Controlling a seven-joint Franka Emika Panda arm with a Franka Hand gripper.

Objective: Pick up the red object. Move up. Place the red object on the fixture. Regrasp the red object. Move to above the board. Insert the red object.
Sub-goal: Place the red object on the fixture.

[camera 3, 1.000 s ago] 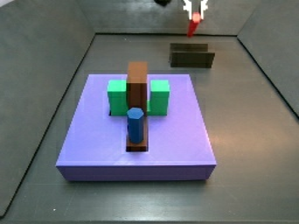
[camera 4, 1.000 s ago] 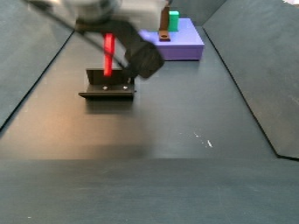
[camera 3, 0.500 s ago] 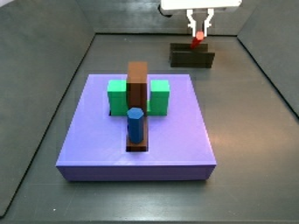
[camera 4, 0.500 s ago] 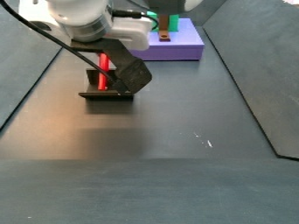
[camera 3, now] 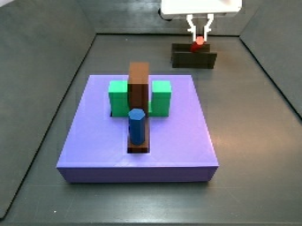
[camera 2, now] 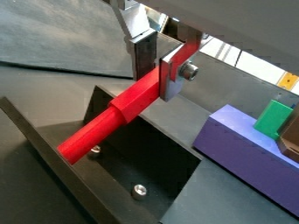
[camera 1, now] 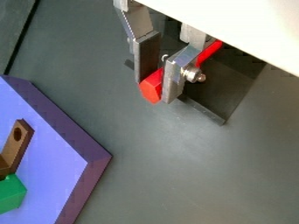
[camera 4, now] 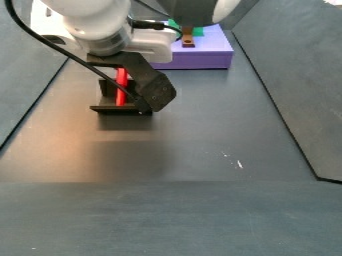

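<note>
Gripper point(camera 2: 163, 66) is clamping the red object point(camera 2: 114, 118) between its fingers, directly above the fixture point(camera 2: 152, 166). Releasing while the peg is tilting risks it slipping off.

Red object point(camera 2: 117, 118) bright red; claw point(camera 2: 156, 54) silver; fixture point(camera 3: 195, 58) dark olive-black; board point(camera 3: 139, 137) purple.

Gripper point(camera 3: 199, 35) above fixture point(camera 3: 195, 58) — jaws gripping red object point(camera 3: 199, 41)
</note>
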